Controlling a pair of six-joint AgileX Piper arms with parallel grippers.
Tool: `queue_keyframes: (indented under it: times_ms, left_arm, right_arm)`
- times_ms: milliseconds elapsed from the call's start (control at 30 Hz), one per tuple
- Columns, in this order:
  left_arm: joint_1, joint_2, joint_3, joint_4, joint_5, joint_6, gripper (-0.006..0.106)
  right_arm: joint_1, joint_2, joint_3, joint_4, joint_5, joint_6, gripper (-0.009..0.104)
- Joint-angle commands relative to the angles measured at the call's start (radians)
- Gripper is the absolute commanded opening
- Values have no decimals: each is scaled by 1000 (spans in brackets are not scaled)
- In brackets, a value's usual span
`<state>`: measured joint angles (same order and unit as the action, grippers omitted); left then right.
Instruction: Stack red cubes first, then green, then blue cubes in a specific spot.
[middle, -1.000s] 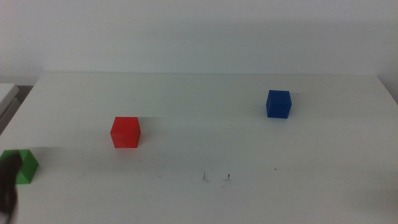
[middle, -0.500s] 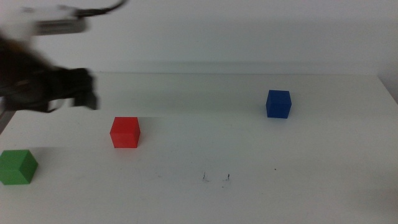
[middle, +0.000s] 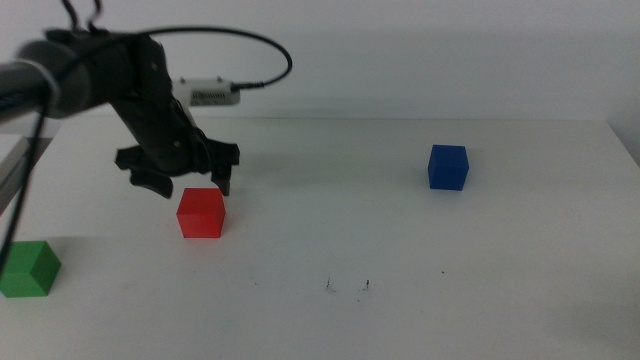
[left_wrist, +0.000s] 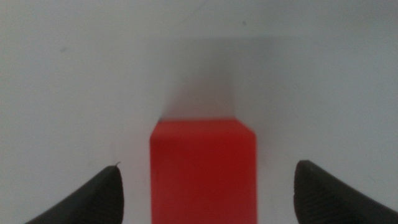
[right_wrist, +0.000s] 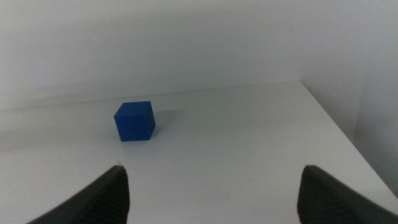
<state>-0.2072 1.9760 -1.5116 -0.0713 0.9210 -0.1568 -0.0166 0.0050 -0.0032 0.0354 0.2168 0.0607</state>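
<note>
I am on the first step, picking up the red cube (middle: 201, 213). My left gripper (middle: 178, 182) hovers just above and behind it, jaws spread wide, apparently not touching. Next I lower and close. The right gripper (right_wrist: 211, 186) waits open, facing the blue cube (right_wrist: 134, 121).

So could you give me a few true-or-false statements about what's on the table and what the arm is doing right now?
1. The left tool hovers open above the red cube. True.
2. The red cube already rests on the black specks. False: it sits apart from them, toward the left.
3. The blue cube is stacked on the green cube. False: both stand alone, far apart, on the table.
4. The right tool is open, holding nothing. True.
</note>
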Motion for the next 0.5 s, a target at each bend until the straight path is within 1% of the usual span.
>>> queue_keyframes:
  times_ms: [0,100,167,200,233,300,333,367,433,467]
  left_arm:
    - [-2,44,-16,3,-44,-5,94]
    - [-2,86,-16,3,-77,-5,92]
    - [-2,111,-16,3,-81,-5,87]
    - [-2,117,-16,6,-82,-7,82]
    - [-2,123,-16,12,-82,-9,75]
    - [-2,128,-16,10,-83,-9,56]
    - [-2,128,-16,-1,-84,-9,45]
    - [-4,123,-16,-18,-78,-9,37]
    - [-29,96,-16,-43,-37,-27,19]
    - [-54,71,-14,-33,-25,-50,13]
  right_arm:
    - [-5,-5,3,-7,-7,-5,93]
    - [-5,-5,3,-7,-7,-5,93]
    - [-5,-5,3,-7,-7,-5,93]
    - [-5,-5,3,-7,-7,-5,93]
    - [-5,-5,3,-7,-7,-5,93]
    - [-5,-5,3,-7,-7,-5,93]
    - [-5,-5,3,-7,-7,-5,93]
    - [-5,-5,3,-7,-7,-5,93]
    - [-5,-5,3,-7,-7,-5,93]
    - [-5,-5,3,-7,-7,-5,93]
